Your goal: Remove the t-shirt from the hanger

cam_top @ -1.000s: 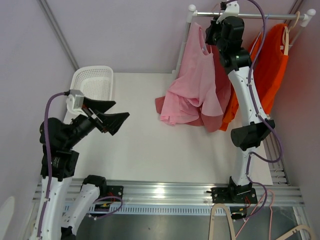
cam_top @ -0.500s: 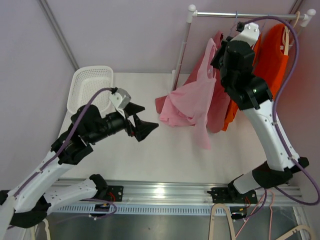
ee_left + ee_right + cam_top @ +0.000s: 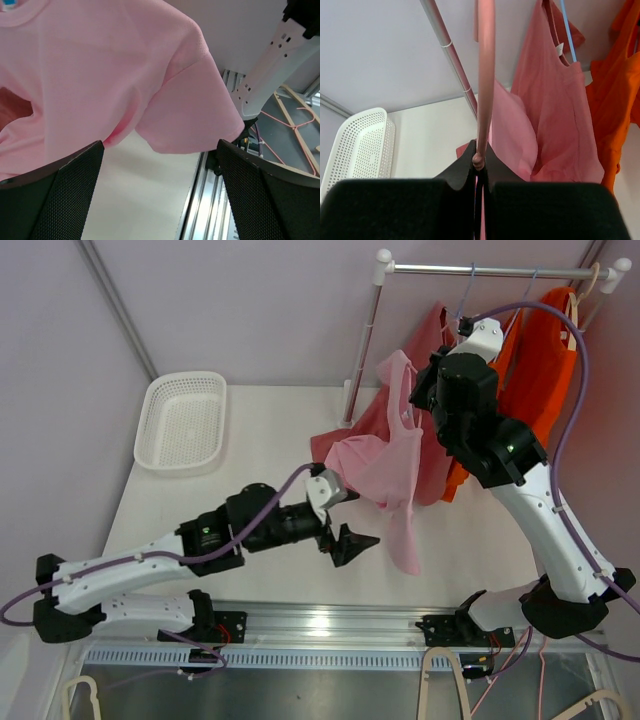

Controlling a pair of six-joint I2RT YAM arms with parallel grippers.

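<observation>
A white mesh basket (image 3: 182, 422) is seen resting on the white surface (image 3: 270, 440) near its far left corner. A rack post (image 3: 365, 345) is stood at the far edge.

- the t-shirt (image 3: 385, 455) is pale pink, short-sleeved, with a round ribbed collar.
- it hangs in the air over the right half of the table, bunched and folded, collar uppermost and one loose flap lowest.
- in the left wrist view one sleeve (image 3: 190, 110) droops free, hem down, smooth and unwrinkled.
- the hanger (image 3: 485, 75) shows as a thin pink rod running straight up the right wrist view.
- its knobbed lower end is pinched in the right gripper (image 3: 479, 162).
- how the shirt sits on the hanger cannot be told.
</observation>
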